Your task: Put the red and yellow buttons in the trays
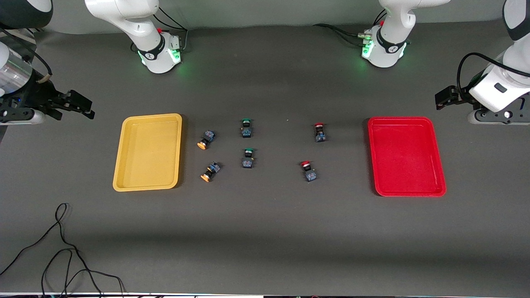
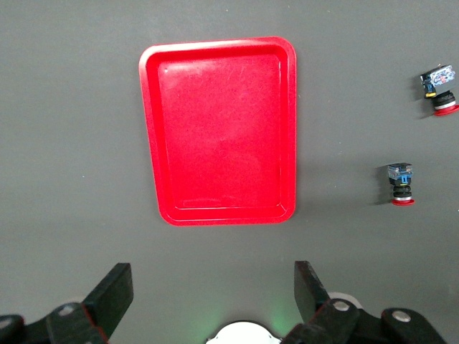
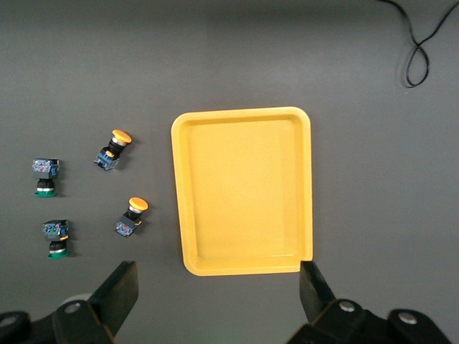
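Observation:
The yellow tray lies empty toward the right arm's end of the table, and the red tray lies empty toward the left arm's end. Two yellow buttons lie beside the yellow tray. Two red buttons lie nearer the red tray. My right gripper hangs open and empty over bare table beside the yellow tray; its fingers are spread wide. My left gripper hangs open and empty over bare table beside the red tray.
Two green-capped buttons lie in the middle between the yellow and red ones. A black cable loops on the table near the front camera, at the right arm's end. The arm bases stand farthest from that camera.

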{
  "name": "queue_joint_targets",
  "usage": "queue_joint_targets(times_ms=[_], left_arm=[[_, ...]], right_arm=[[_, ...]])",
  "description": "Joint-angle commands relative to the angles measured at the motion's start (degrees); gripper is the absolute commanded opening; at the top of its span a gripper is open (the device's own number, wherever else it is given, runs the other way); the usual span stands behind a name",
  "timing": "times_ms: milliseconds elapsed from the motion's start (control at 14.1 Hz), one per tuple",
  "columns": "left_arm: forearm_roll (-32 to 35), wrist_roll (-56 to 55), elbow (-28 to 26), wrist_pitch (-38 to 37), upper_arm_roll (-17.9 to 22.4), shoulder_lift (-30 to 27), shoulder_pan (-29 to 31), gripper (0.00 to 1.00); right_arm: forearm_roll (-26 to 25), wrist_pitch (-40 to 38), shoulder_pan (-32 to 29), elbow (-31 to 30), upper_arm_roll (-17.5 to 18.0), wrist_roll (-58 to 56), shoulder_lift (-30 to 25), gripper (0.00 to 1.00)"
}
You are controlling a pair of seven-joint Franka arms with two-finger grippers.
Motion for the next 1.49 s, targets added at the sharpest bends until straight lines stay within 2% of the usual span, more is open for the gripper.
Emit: queue_joint_targets(times_ms=[0, 71, 213, 426, 496, 567, 780, 922, 1064, 1277, 1418], left_arm=[[-2.43, -0.23, 1.28, -1.66, -0.19, 2.91, -1.03, 1.00], [-3.49, -0.41, 1.28, -1.75, -0.19, 4.41, -1.99, 1.00], [-3.76, -3.20, 1.19, -0.44, -0.19, 9.14, -5.66, 1.00], [-3.76, -15.67, -0.38, 4.12, -0.19, 14.42, -12.52, 1.00], [-3.94, -15.87, -1.18, 6.05, -0.19, 16.62, -14.28, 1.00], [-5.25, -15.96, -1.88, 8.25, -0.28, 18.81, -15.08, 1.00], [-10.17, -15.96, -3.55, 13.79, -0.19, 24.71, -17.37, 0.99], [-13.84, -17.02, -7.84, 20.54, -0.19, 25.25, -19.39, 0.99], [-17.21, -17.19, -12.41, 26.87, -0.19, 25.51, -20.36, 0.99], [-18.27, -24.46, -18.74, 39.16, -0.19, 26.83, -26.14, 0.99], [-18.35, -26.77, -19.90, 44.11, -0.19, 29.10, -29.15, 0.98]], right_arm=[[3.27, -0.22, 1.53, 0.80, 1.91, 7.44, 4.04, 1.00], [5.12, 0.57, 1.88, 0.71, 3.13, 11.91, 6.06, 1.00], [5.14, 2.51, 2.23, 0.36, 5.77, 18.25, 10.36, 1.00], [2.87, 4.52, 2.41, -0.08, 11.29, 29.06, 14.68, 1.00], [0.24, 7.58, 2.76, -2.78, 13.67, 32.84, 15.22, 1.00], [-0.13, 12.83, 2.76, -6.55, 15.08, 36.79, 15.05, 1.00], [-0.14, 28.22, 3.46, -17.19, 16.85, 44.37, 16.44, 1.00], [-0.14, 34.91, 4.07, -21.42, 17.29, 47.53, 18.72, 1.00], [-0.23, 41.42, 4.78, -24.67, 17.47, 50.52, 22.50, 1.00], [-0.66, 47.42, 7.50, -26.80, 17.47, 56.94, 27.42, 1.00], [-0.67, 50.22, 7.42, -29.07, 17.47, 57.04, 28.31, 1.00]])
